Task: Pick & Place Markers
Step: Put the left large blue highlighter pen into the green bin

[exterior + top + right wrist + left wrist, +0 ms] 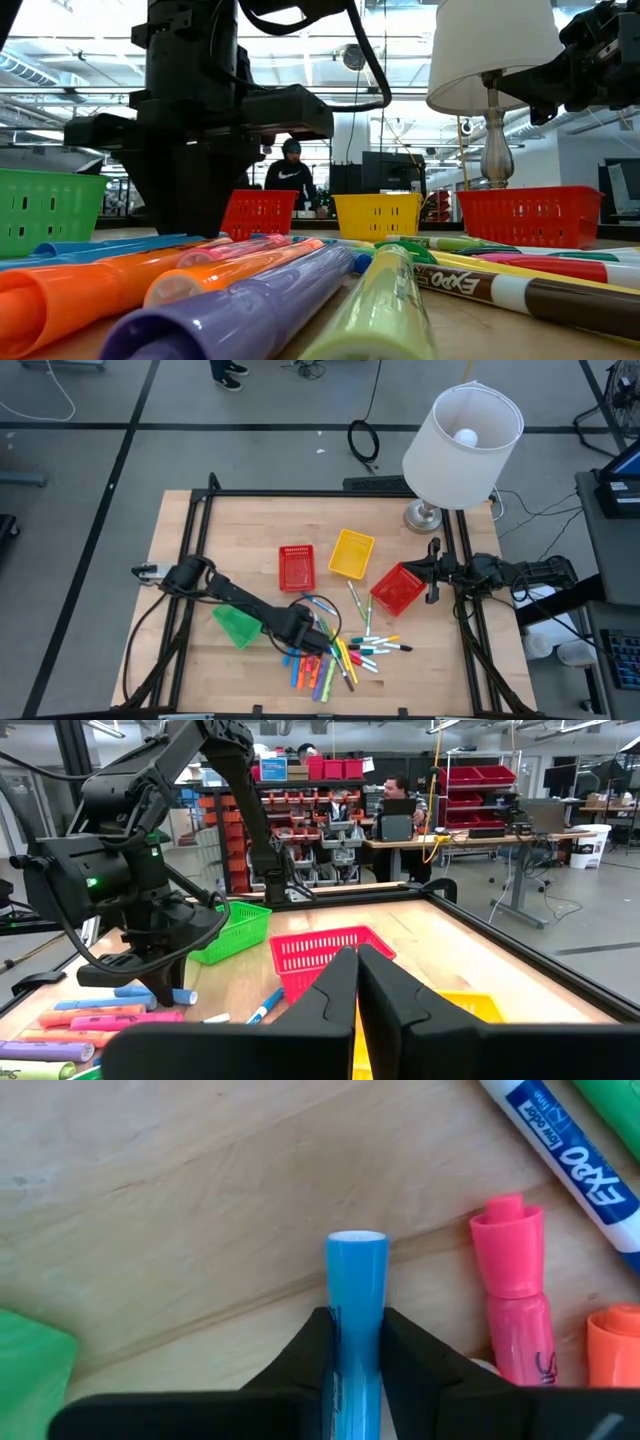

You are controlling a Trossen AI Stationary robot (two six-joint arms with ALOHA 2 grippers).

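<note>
Left end effector (pixel 355 1342): clamped on a blue marker (pixel 356 1280), low over the bench (pixel 250 520).
Marker axis: run forward between the fingers, tip past them.
Nearest basket: green basket (pixel 236 626), just beside.
Marker pile (pixel 340 655): spread beside it.
Right end effector (pixel 357 982): pressed together, parked by the red basket (pixel 397 589).
</note>
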